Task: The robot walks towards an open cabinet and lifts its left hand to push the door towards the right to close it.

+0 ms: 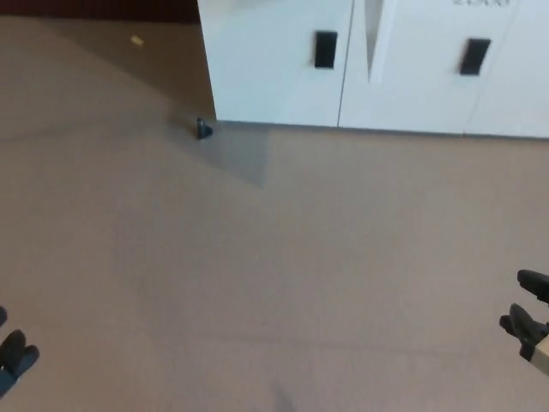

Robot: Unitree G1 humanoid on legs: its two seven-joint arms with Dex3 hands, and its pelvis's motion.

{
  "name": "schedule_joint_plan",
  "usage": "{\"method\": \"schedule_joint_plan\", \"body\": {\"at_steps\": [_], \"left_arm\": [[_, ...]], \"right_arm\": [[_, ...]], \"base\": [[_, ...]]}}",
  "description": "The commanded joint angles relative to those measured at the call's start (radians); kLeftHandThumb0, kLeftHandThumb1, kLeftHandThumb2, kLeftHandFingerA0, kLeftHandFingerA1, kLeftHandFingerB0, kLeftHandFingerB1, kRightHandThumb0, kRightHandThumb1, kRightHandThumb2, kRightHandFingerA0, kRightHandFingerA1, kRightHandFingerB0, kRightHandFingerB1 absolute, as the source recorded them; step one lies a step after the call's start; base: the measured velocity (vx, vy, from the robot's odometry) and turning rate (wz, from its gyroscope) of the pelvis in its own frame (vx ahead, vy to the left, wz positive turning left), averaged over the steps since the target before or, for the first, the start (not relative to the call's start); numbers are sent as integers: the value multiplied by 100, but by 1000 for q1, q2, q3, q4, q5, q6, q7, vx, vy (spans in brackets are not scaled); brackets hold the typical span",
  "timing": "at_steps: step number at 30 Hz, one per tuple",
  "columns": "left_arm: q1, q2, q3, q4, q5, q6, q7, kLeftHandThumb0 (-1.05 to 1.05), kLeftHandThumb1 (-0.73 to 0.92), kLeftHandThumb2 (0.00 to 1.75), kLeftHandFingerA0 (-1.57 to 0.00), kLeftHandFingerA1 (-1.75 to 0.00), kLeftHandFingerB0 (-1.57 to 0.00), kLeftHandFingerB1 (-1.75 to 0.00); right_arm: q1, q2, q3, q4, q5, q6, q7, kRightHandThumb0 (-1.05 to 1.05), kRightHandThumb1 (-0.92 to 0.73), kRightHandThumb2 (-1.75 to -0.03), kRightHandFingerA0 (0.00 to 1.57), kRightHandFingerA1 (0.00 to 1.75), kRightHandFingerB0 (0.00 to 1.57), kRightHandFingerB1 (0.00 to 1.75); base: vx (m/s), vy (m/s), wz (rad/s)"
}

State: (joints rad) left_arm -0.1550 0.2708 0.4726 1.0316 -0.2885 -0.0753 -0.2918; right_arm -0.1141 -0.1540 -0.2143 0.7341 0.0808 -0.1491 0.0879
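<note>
White cabinet (343, 69) along top edge, door (279, 64) with black handle (325, 49) at its left, small dark doorstop (202, 130) on grey floor (274, 257), left hand (15, 359) lower left corner, finger state cannot be told, right hand (527, 326) lower right edge, fingers apart, empty.

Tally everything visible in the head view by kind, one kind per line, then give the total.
White cabinet doors: 3 — left door, middle door, right door
Black door handles: 2 — left handle, right handle
Small dark floor stop: 1
Yellowish floor scrap: 1
Robot hands: 2 — left hand, right hand
Total: 9
</note>
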Motion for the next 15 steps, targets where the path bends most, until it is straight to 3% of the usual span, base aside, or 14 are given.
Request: {"method": "schedule_joint_plan", "body": {"at_steps": [1,8,9,15], "left_arm": [[13,15,-5,4,-2,-20,0,-36,62,58,-57,-49,-47,-42],[37,12,-18,-4,2,-29,-10,-40,61,58,-58,-50,-45,-42],[46,10,-18,-7,0,-29,-8,-40,61,58,-59,-50,-46,-42],[52,9,-21,-9,-2,-21,2,-37,62,58,-60,-49,-47,-41]], "right_arm": [[11,-17,15,7,-21,-25,-9,-29,-75,-62,58,57,43,46],[22,-21,18,13,-18,-19,-11,-30,-74,-61,58,55,45,45],[28,-19,20,14,-18,-24,-8,-29,-74,-61,59,57,45,46],[26,-15,16,21,-10,-17,-6,-28,-73,-61,60,59,42,45]], "base": [[481,-111,-6],[485,-66,-29],[521,-12,78],[522,-11,-42]]}}
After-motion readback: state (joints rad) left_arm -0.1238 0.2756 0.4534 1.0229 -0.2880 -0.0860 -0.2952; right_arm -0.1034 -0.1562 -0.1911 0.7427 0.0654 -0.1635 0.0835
